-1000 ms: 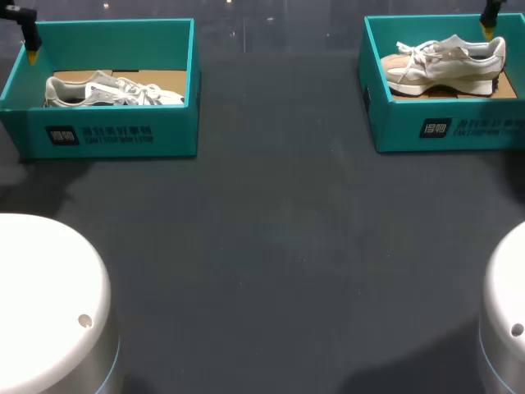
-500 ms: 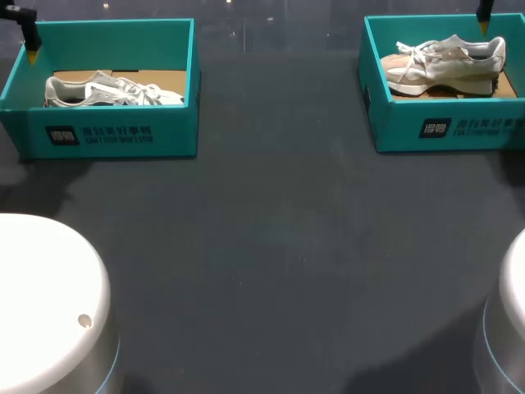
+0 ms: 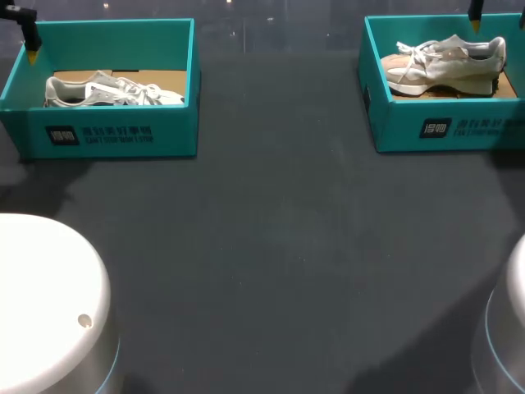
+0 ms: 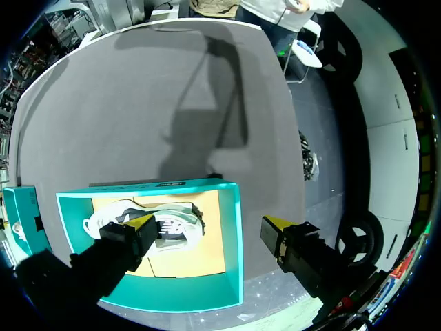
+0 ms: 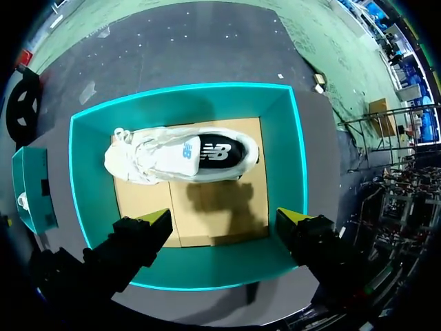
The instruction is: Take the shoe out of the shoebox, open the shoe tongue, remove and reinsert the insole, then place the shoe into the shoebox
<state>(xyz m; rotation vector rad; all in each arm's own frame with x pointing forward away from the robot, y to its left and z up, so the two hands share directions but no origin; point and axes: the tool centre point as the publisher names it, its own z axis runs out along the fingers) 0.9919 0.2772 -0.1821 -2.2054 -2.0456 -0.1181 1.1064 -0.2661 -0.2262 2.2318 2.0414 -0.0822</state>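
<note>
Your table (image 3: 271, 230) is dark grey, and two teal shoeboxes sit at its far side, well apart. The left shoebox (image 3: 107, 135) holds a white and grey shoe (image 3: 111, 90) on brown card (image 3: 164, 80). The right shoebox (image 3: 447, 123) holds a pale shoe (image 3: 443, 64) with white laces. It stands on its sole on brown card too (the right wrist view shows the dark insole inside its opening).

Your left gripper (image 4: 208, 223) hangs above the left shoebox. Its fingers are wide apart and hold nothing. One yellow tip is over the shoe and the other is out past the box wall.

Your right gripper (image 5: 224, 216) hangs above the right shoebox. Its fingers are wide apart too, with nothing in them, and the pale shoe lies ahead of it.
</note>
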